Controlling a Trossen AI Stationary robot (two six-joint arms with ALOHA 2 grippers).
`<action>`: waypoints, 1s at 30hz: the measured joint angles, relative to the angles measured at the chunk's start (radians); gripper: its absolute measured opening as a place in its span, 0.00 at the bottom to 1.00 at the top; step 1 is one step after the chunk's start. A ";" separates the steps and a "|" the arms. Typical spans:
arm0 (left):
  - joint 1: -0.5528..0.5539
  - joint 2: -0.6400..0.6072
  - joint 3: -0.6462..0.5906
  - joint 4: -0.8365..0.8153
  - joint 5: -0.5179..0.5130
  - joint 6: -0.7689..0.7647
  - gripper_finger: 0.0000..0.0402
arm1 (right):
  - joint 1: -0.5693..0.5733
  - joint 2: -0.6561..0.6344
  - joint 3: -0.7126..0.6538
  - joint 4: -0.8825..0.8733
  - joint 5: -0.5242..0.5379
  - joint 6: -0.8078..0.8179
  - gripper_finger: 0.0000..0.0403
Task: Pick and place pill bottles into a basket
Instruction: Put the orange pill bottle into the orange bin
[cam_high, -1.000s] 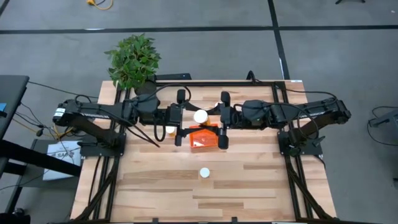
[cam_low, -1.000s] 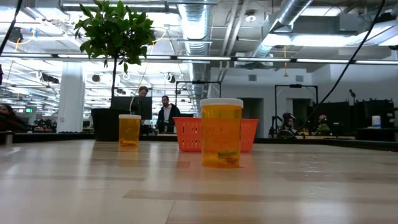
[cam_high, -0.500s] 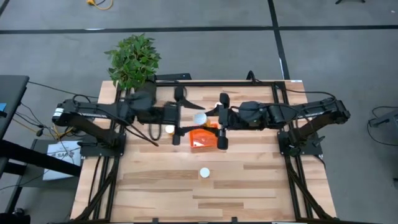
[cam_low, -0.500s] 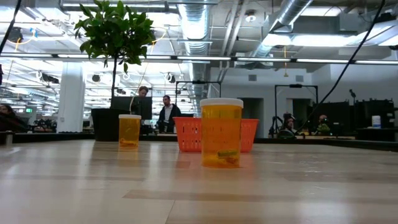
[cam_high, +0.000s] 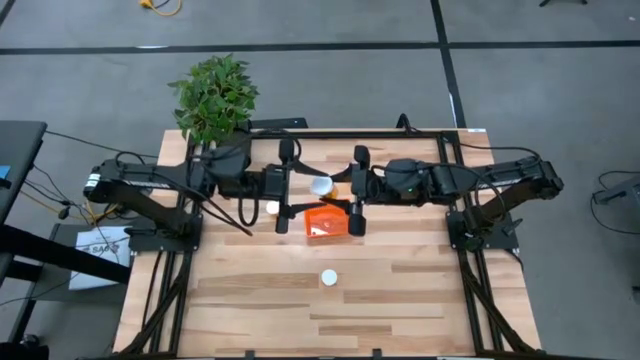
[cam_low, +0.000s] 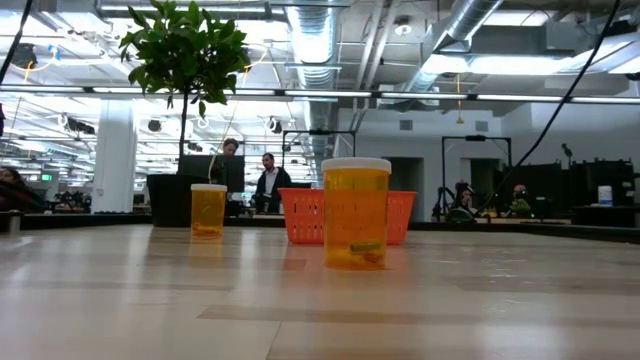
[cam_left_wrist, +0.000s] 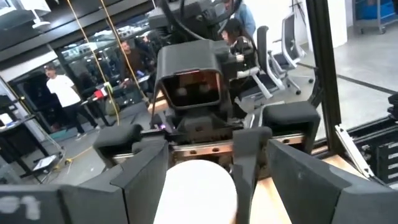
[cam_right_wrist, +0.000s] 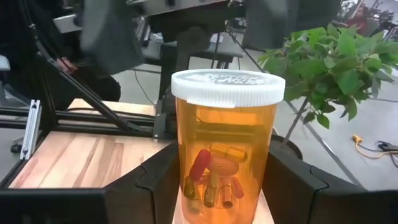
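Note:
A pill bottle (cam_right_wrist: 225, 143) with a white cap (cam_high: 320, 186) and an orange body, pills inside, stands upright between the fingers of my right gripper (cam_high: 333, 188), above the table just beyond the far side of the orange basket (cam_high: 328, 220). My left gripper (cam_high: 292, 186) faces it from the left. It is open, with its fingers (cam_left_wrist: 140, 180) wide on either side of the cap (cam_left_wrist: 196, 190). A second bottle (cam_high: 272, 208) stands left of the basket. A third (cam_high: 328, 278) stands nearer the front edge, and both rest on their bases (cam_low: 355, 262). My right gripper pinches the bottle's lower body (cam_right_wrist: 186, 186) between its two fingers (cam_right_wrist: 155, 186), one on each side. The fingers come in level from the table's right side. The bottle sits upright with its cap up. It does not show at table height in the low view.
A potted plant (cam_high: 213, 95) stands at the table's far left corner. The basket (cam_low: 300, 215) sits mid-table behind the front bottle. Bare wood lies toward the near edge (cam_high: 400, 310). People (cam_low: 265, 185) show in the room beyond the table.
My left gripper has barely moved and is still beside the bottle. The bottle has stayed upright in my right gripper at about the same spot beside the basket.

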 joint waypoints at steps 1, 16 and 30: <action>0.000 0.000 0.000 -0.002 -0.001 -0.001 0.65 | 0.002 0.000 0.000 0.001 0.000 -0.002 0.46; 0.013 0.008 0.000 -0.057 -0.061 0.003 0.68 | 0.003 0.000 0.001 0.019 -0.006 -0.003 0.46; 0.013 0.030 -0.001 -0.001 -0.052 0.006 0.68 | 0.001 -0.001 0.001 0.026 -0.027 -0.003 0.47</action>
